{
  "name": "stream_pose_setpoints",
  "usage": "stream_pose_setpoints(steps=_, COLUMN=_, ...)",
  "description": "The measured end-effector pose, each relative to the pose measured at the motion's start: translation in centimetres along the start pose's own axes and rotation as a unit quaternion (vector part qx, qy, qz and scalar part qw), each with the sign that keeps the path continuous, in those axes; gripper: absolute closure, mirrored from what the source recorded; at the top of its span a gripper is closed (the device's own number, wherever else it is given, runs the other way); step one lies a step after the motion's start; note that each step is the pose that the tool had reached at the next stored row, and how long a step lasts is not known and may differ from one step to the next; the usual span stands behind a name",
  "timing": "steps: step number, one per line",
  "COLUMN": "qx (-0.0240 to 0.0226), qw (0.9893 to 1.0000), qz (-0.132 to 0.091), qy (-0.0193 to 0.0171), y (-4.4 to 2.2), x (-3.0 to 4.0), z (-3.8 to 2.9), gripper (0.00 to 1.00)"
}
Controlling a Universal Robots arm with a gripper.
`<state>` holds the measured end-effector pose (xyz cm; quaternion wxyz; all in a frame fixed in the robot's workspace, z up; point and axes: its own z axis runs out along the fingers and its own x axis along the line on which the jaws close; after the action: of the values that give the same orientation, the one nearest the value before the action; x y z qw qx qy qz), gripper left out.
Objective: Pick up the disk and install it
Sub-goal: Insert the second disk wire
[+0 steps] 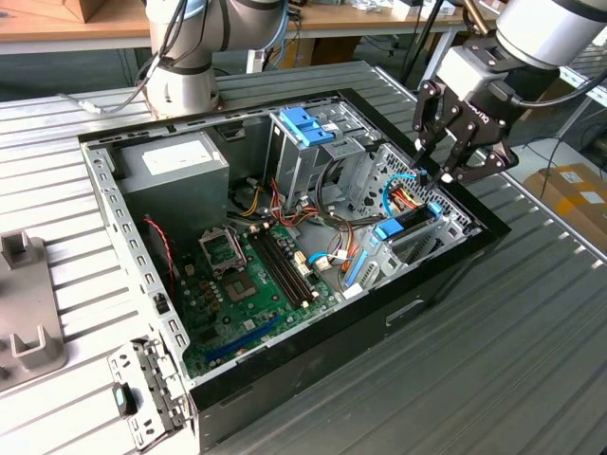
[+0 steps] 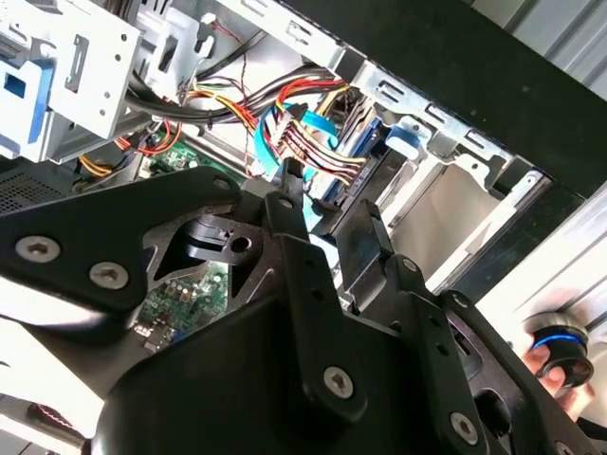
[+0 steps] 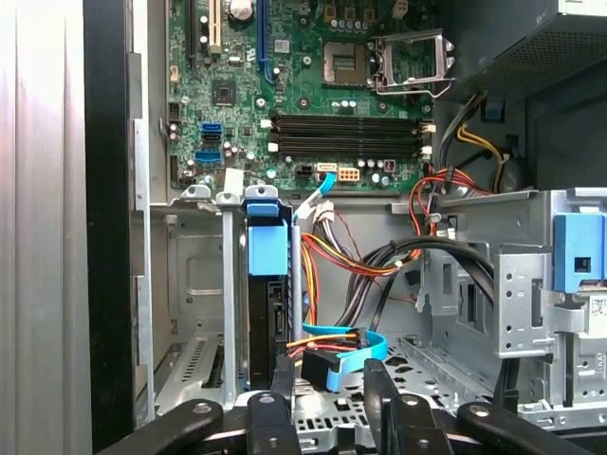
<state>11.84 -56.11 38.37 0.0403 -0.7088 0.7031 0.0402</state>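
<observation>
Ribbed metal desk [image 1: 531, 313] carries the open computer case [image 1: 446, 270], where the disk [image 3: 266, 284] stands on edge in its bay and the gripper [image 1: 438, 172] hovers just above, fingers [image 3: 275, 379] open, so any push should go straight along the bay rails, clear of the cables [image 3: 332, 355].

One open computer case [image 1: 446, 275] sat on one tabletop [image 1: 531, 379], holding one motherboard [image 1: 256, 284], one power-supply box [image 1: 175, 161], one disk [image 3: 266, 284] in its bay, with one claw [image 1: 446, 156] overhead.
</observation>
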Motion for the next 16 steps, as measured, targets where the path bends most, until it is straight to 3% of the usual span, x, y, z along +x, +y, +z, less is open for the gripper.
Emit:
stream_pose_setpoints(steps=14, qx=0.0, qw=1.0, qz=0.0, qy=0.0002, y=0.3, x=0.02, z=0.19, gripper=0.58)
stream_pose_setpoints(steps=15, qx=0.0, qw=1.0, qz=0.0, qy=0.0002, y=0.31, x=0.02, z=0.2, gripper=0.59)
stream_pose_setpoints(steps=16, qx=0.0, qw=1.0, qz=0.0, qy=0.0002, y=0.31, x=0.02, z=0.2, gripper=0.73)
